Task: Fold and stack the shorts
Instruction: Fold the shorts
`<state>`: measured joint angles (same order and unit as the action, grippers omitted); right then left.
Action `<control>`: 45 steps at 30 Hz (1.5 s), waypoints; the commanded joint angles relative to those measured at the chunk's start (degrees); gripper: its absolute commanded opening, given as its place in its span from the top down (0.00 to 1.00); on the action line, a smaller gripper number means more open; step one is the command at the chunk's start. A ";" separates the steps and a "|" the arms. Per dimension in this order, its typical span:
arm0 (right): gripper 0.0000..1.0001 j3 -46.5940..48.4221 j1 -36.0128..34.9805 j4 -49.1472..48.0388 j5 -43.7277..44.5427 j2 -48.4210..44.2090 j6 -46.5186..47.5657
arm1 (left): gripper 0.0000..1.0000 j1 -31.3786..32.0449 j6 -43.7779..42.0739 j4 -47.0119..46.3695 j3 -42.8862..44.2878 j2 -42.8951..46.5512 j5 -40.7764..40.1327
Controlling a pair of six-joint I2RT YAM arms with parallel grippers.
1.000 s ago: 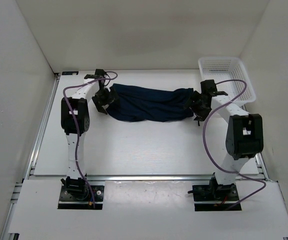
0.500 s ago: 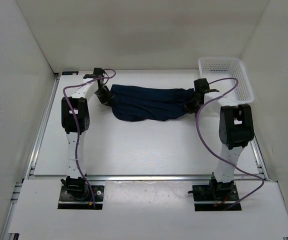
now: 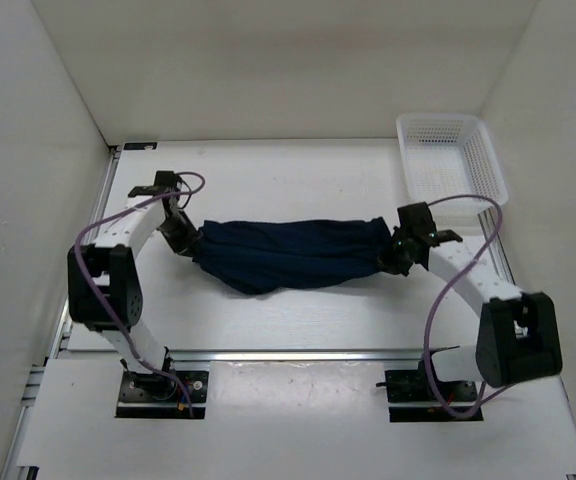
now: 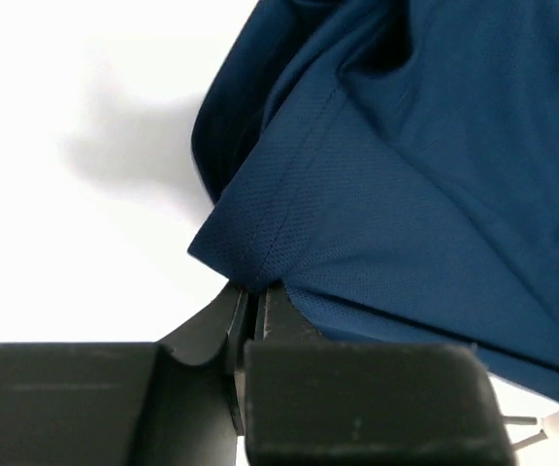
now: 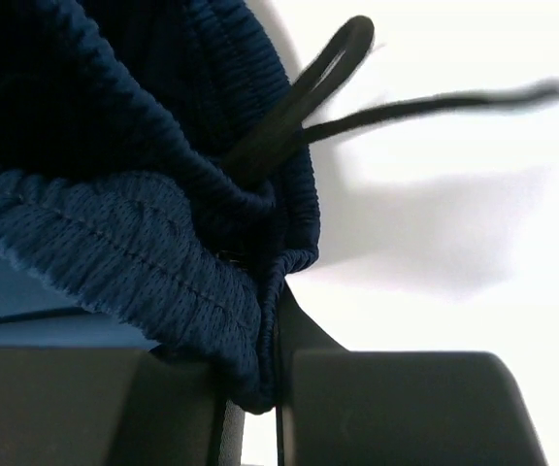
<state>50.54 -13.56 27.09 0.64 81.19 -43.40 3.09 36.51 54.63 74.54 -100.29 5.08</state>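
- From above, the shorts (image 3: 293,255) stretch in a dark navy band across the middle of the table (image 3: 268,320). They are held at both ends and sag a little left of centre.
- The left gripper (image 3: 183,236) is at the band's left end and the right gripper (image 3: 392,256) at its right end. From this height the fingers are too small to read.
- The left wrist view settles it for that side. The fingers (image 4: 223,325) are pressed nearly together on a stitched hem corner, with only the cloth between them. The fabric fans up and to the right in soft folds.
- That view also shows a grey shadow on the white surface left of the cloth, so this end hangs clear of the table.
- The right wrist view shows what the other two do not. Ribbed waistband elastic is bunched and pinched between the closed fingers (image 5: 304,335). A black drawstring (image 5: 309,83) loops out of it, its loose end blurred.
- A shadow lies under the drawstring as well. Whether the sagging middle touches the table cannot be told from any view.
- A white mesh basket (image 3: 488,165) sits in the far right corner, well apart from the shorts and beyond the right arm.
- Purple cables (image 3: 433,310) arc off both arms, and white walls (image 3: 28,150) close in three sides.
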 commanded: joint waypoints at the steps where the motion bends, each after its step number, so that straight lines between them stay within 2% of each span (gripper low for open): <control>1: 1.00 -8.51 0.29 4.19 1.73 -8.73 1.21 | 0.90 -0.72 1.28 -0.84 -9.37 8.15 -4.90; 2: 0.94 -10.36 0.29 4.89 0.68 -10.68 1.21 | 0.83 -0.72 1.80 -0.84 -11.24 9.31 -4.91; 3: 0.80 -13.60 0.29 4.90 -0.63 -14.09 1.82 | 0.75 -0.20 1.81 -1.36 -12.74 10.11 -4.91; 4: 0.50 -14.76 -0.23 6.55 -1.25 -15.69 2.35 | 0.64 -0.19 1.81 -1.37 -14.84 11.42 -4.38; 5: 0.41 -15.38 -0.24 7.53 -1.26 -17.19 2.96 | 0.54 -0.19 1.81 -1.37 -15.56 12.13 -4.38; 6: 0.36 -15.39 -0.24 8.93 -1.26 -18.33 3.58 | 0.36 -0.19 1.81 -1.37 -15.57 12.75 -4.38; 7: 0.32 -15.39 -0.24 10.86 -0.48 -20.52 4.71 | 0.31 -0.19 1.81 -1.37 -15.57 13.62 -4.38; 8: 0.27 -13.39 -0.24 13.84 1.36 -21.76 5.60 | 0.30 -0.19 1.81 -0.24 -15.57 15.54 -4.90; 10: 0.26 -10.92 -0.24 16.58 3.30 -24.83 7.70 | 0.28 -0.19 1.81 1.35 -14.00 17.49 -5.52; 11: 0.26 -9.51 -0.24 18.24 3.31 -25.72 8.32 | 0.28 -0.19 1.29 2.31 -11.55 18.80 -5.52; 13: 0.34 -5.56 -0.24 18.79 3.93 -26.96 9.02 | 0.28 -0.19 1.28 5.74 -8.55 19.43 -7.45; 14: 0.54 -4.41 -0.24 19.48 3.93 -26.96 9.03 | 0.28 -0.19 0.76 6.97 -5.32 20.13 -8.15; 16: 0.79 -1.68 -0.24 19.49 3.40 -25.56 9.03 | 0.28 -0.19 0.14 10.13 -2.31 20.75 -9.82; 17: 0.98 -1.68 -0.24 17.84 2.70 -24.60 9.03 | 0.28 -0.19 0.14 11.01 0.14 21.27 -9.83; 18: 1.00 -0.98 -0.24 17.30 2.70 -22.32 9.03 | 0.28 -0.19 0.14 11.72 1.12 21.89 -10.35; 22: 1.00 -0.27 -0.24 11.24 1.20 -17.04 8.51 | 0.28 -0.19 -0.39 13.48 3.85 23.03 -10.36; 26: 1.00 1.04 -0.24 2.21 1.20 -3.96 6.83 | 0.28 -0.19 -0.39 12.79 2.11 23.03 -10.36; 31: 1.00 5.79 -1.29 -0.37 5.15 12.29 3.59 | 0.28 -0.19 -1.61 11.64 -0.18 23.03 -9.12; 33: 1.00 7.19 -1.29 -0.99 5.16 13.99 3.58 | 0.28 0.33 -2.23 11.64 -0.88 23.03 -9.12; 36: 1.00 9.22 -1.91 2.33 3.49 12.51 3.58 | 0.28 1.82 -3.03 11.12 -2.46 23.65 -8.60; 43: 0.99 14.41 -2.52 11.56 6.47 -2.78 5.60 | 0.28 1.83 -4.26 10.41 -4.58 24.70 -7.98; 44: 0.96 14.41 -2.52 12.19 7.00 -4.01 6.30 | 0.28 1.83 -4.26 10.41 -4.58 24.70 -7.98; 45: 0.81 14.41 -2.52 12.80 7.52 -5.85 7.18 | 0.28 1.83 -4.78 9.89 -4.58 24.70 -7.29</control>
<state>62.70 -16.01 35.27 5.28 80.09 -38.59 4.82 33.23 65.87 69.93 -78.19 -3.49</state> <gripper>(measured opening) 0.072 0.716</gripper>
